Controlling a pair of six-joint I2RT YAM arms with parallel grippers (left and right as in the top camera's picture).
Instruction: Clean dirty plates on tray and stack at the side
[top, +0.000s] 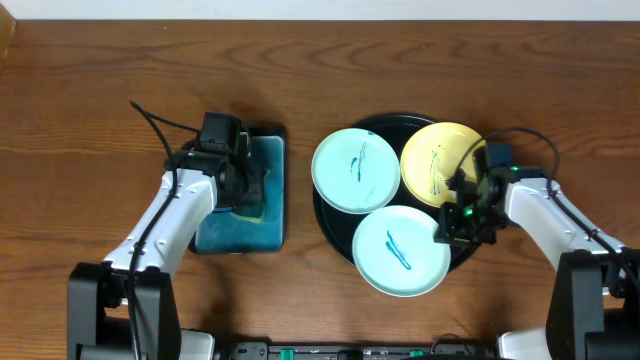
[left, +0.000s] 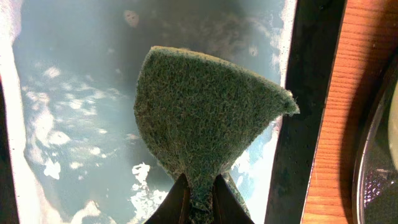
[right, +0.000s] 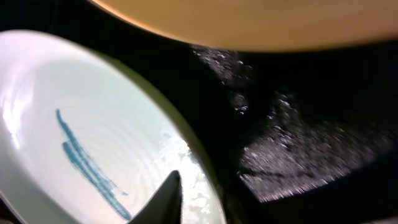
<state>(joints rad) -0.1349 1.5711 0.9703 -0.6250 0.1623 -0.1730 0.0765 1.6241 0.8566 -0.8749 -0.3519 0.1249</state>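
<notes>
Step in hand: wetting the scrubber, before any plate is wiped. No plate is cleaned or stacked yet.

- Left gripper (left: 200, 202): narrow, pinching the stem of a green scouring sponge (left: 205, 106). The sponge hangs over the foamy water in the teal basin (top: 230, 232), left of the tray. You cannot tell from the wrist view whether it touches the water.
- Right gripper (top: 462, 225): low at the right edge of the near mint plate (top: 395, 250). The wrist view shows two dark fingers, one on each side of that plate's rim. The jaws stand narrow.
- Plates: all three lie on the black tray (top: 335, 225), crowded and partly overlapping. They are the near mint plate, a second mint plate (top: 356, 170) at upper left, and the yellow plate (top: 437, 160) at upper right. Each carries teal scribbles.
- The wooden table (top: 100, 80) has bare room beside the tray.

Next move, as a judgement: carry the sponge across to the near mint plate while your right gripper steadies its rim, then scrub over the teal strokes. Watch for drips on the wood, and for the plate sliding on the wet tray.
</notes>
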